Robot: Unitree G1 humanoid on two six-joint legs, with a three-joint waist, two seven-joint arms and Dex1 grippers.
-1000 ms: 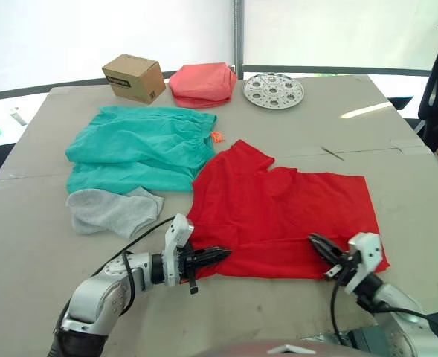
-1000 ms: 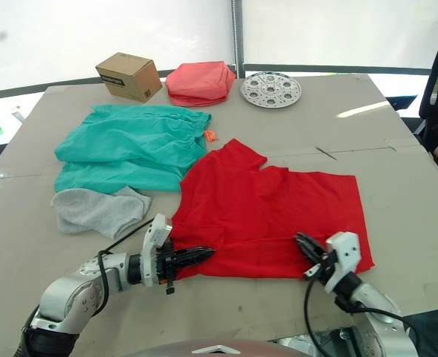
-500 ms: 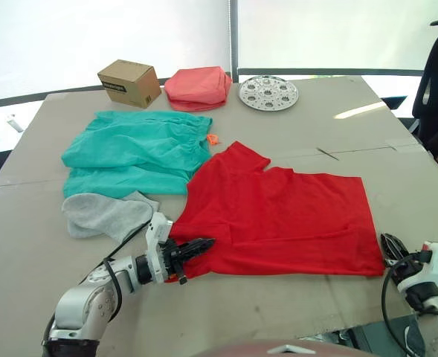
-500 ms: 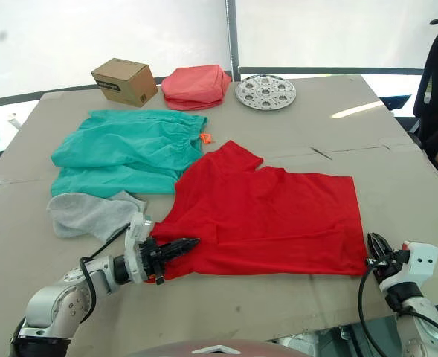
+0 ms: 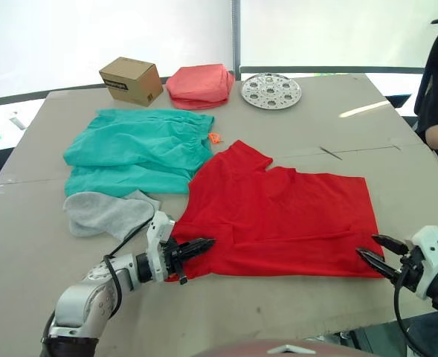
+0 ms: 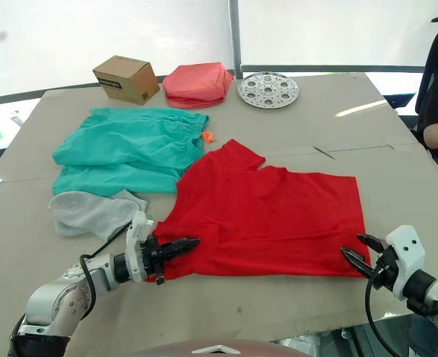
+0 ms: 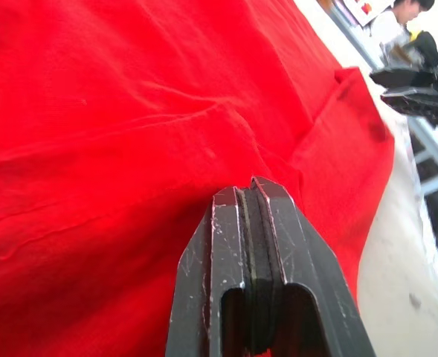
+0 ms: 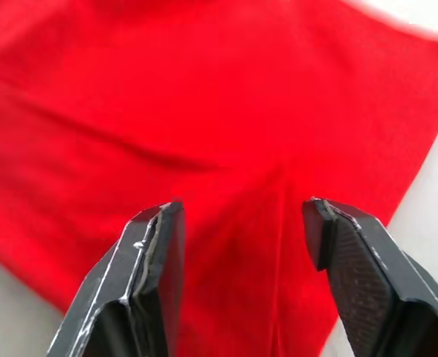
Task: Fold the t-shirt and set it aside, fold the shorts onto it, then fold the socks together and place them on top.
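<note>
Left gripper (image 5: 204,245), lower left of frame: jaws closed, seemingly pinching the near hem of the t-shirt (image 5: 282,212), spread flat at centre. Right gripper (image 5: 380,251), lower right: jaws open, just off the shirt's near right corner, having swung back inward. Step: first shirt fold; next, right grips that corner

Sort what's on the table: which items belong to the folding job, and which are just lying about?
Belongs to the job:
- t-shirt, spread flat
- shorts
- socks

Just lying about:
- cardboard box
- coral-pink folded cloth
- round perforated metal plate
</note>
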